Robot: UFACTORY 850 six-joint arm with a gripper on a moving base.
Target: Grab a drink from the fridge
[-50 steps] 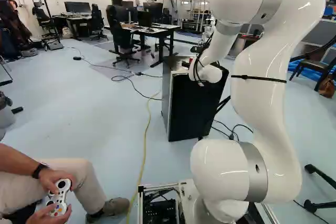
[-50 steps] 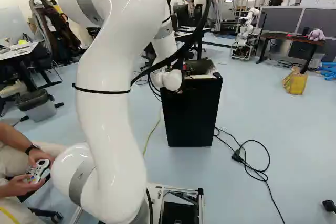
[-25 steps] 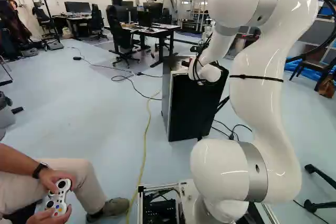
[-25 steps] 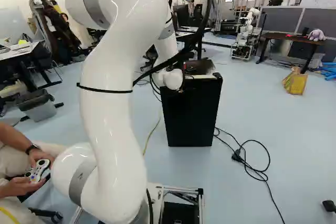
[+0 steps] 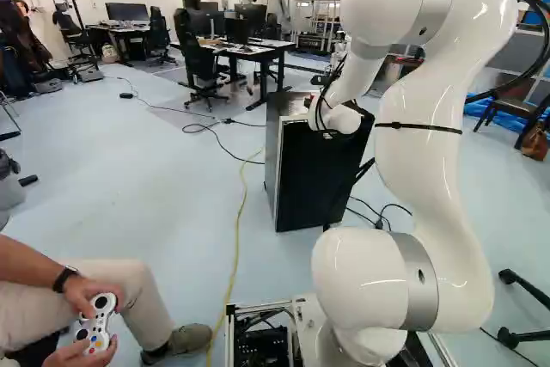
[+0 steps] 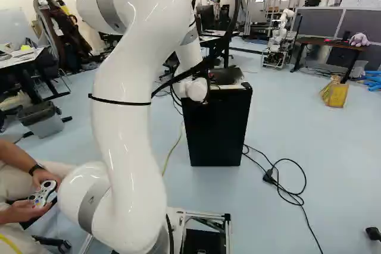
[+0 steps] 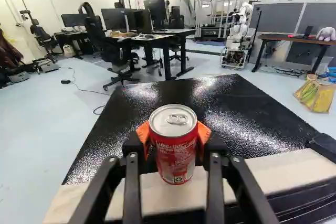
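Note:
The black fridge stands ahead of the arm, its glossy dark top spread out beyond the can in the wrist view. A red drink can is upright between the orange pads of my gripper, which touch it from both sides, so the gripper is shut on it. The can is over the pale strip along the fridge's near top edge; whether its base rests there I cannot tell. In the base views the arm's wrist mostly hides gripper and can.
Beyond the fridge are desks with monitors and black chairs. Another robot stands farther back. Black cables lie on the floor beside the fridge, and a yellow cable runs along its other side. A seated person holds a controller.
The arm's upper joints have shifted slightly toward the fridge's side in the right base view and dipped a little. The wrist has barely moved; base and fridge stand as before.

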